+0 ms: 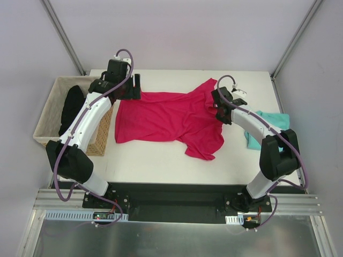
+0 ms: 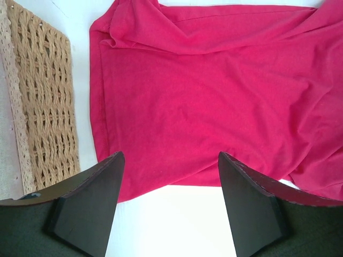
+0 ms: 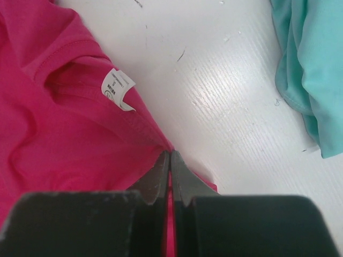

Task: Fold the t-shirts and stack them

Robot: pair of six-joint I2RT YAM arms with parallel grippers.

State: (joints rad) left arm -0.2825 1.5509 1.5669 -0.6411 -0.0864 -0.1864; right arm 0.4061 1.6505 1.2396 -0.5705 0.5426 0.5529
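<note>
Lying spread across white table (image 1: 161, 163), magenta t-shirt (image 1: 166, 120): hem left, collar right. Right gripper (image 3: 170, 155) fingers together, pinching shirt edge beside neck label (image 3: 118, 90). Left gripper (image 2: 169, 160) fingers apart over hem, near wicker basket (image 2: 48, 96). Teal t-shirt (image 3: 311, 64) folded at right edge.

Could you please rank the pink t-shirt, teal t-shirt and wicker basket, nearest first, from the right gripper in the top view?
1. pink t-shirt, pinched in the right gripper.
2. teal t-shirt, just right of it.
3. wicker basket, far left.
</note>
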